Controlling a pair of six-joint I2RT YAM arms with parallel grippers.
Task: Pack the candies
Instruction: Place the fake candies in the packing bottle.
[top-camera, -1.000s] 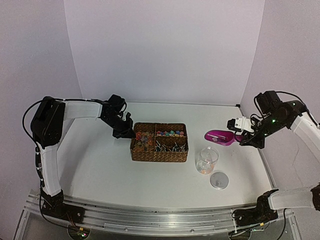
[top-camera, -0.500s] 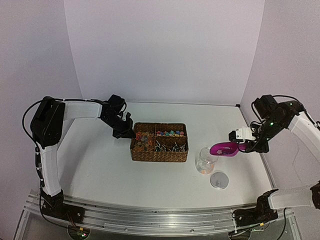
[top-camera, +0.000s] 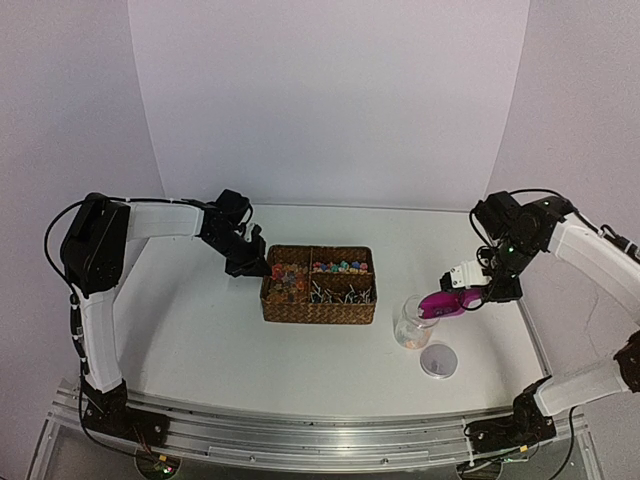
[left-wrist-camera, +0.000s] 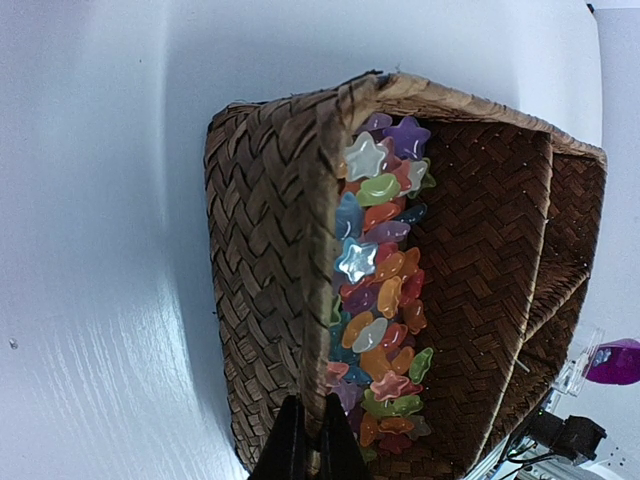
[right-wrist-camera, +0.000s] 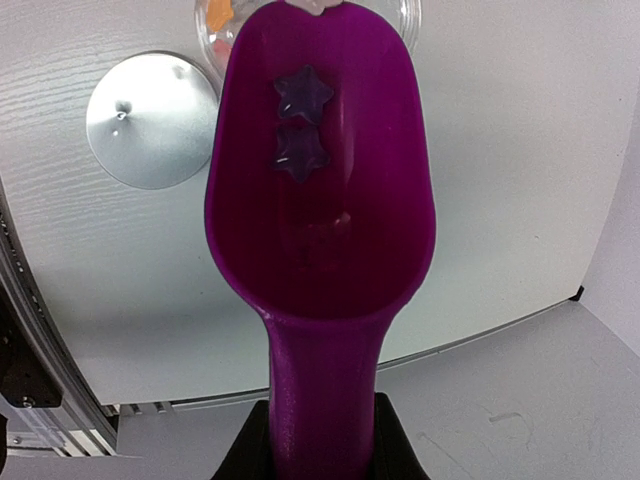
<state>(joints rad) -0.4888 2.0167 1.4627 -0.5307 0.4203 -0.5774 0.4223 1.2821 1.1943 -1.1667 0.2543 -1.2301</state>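
- Clamping the magenta scoop (right-wrist-camera: 320, 200) by its handle, the right jaws are closed firmly on both sides of it. The bowl points away toward the clear jar (top-camera: 412, 322).
- Two purple star-shaped candies (right-wrist-camera: 303, 95) lie in the bowl close to its far lip, which reaches over the jar's rim. A few sweets show inside the jar.
- The round lid (top-camera: 438, 360) lies flat on the worktop (top-camera: 200, 330), just nearer than the jar and not touching it.
- The left jaws are pinched almost shut on the left wall of the woven basket (left-wrist-camera: 260, 280), one finger inside and one outside, steadying it.
- The rest of the candies (left-wrist-camera: 380, 290) are heaped in the basket's far-left compartment, just inside that gripped wall. The basket sits mid-worktop, well to the left of the jar.
- The step in hand looks like emptying the last of a scoopful into the jar.
- To do it well, lift the handle end so the bowl tilts more steeply, with the lip centred over the mouth rather than at its edge.
- The two stars seem to be sitting fast on the smooth plastic, so a gentle rock of the wrist should free them better than a jerk.
- The jar looks light, so the lip should not press on the rim or it may tip or slide toward the lid.
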